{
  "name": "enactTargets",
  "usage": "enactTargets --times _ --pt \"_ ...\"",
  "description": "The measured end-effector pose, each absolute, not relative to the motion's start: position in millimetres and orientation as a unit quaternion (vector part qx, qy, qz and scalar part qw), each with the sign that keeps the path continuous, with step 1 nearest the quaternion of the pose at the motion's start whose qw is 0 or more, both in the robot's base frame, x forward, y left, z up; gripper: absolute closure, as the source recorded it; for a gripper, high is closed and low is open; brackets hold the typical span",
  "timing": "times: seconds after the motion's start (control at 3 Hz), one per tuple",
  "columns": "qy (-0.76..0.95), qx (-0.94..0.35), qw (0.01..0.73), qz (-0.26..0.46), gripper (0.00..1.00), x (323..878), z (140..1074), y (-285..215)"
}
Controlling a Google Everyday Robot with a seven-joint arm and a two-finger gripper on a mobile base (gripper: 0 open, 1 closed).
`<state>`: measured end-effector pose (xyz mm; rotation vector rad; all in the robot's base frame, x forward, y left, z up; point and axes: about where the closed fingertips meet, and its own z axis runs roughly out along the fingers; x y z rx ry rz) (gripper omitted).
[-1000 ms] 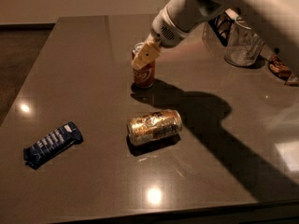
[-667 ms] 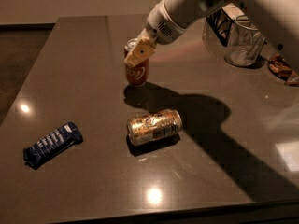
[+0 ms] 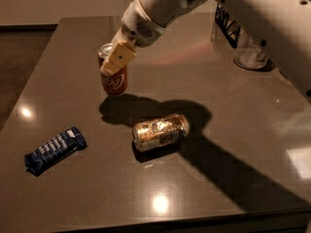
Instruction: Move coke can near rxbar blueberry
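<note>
One claw [image 3: 116, 60] grips the coke can [image 3: 115, 83] from above.

A glossy dark-grey table [image 3: 233, 144] fills my view, bright light spots [image 3: 160, 203] mirrored in its top. Behind it runs a pale wall [image 3: 58, 1], with dark floor [image 3: 19, 67] at left. My gripper [image 3: 112, 64] clasps the coke can [image 3: 114, 83] over the table's far-left part.

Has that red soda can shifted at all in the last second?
Yes. The coke can, held by the gripper, has moved left, away from the lying gold can and toward the rxbar blueberry.
</note>
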<state>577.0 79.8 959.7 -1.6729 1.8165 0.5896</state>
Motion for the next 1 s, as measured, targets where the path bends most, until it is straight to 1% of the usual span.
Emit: enactTargets --times 0.67,1.0 --pt "0.631 -0.685 0.270 0.242 1.00 537 941 130" --pt "0.615 -0.703 0.261 0.244 0.81 524 930 146"
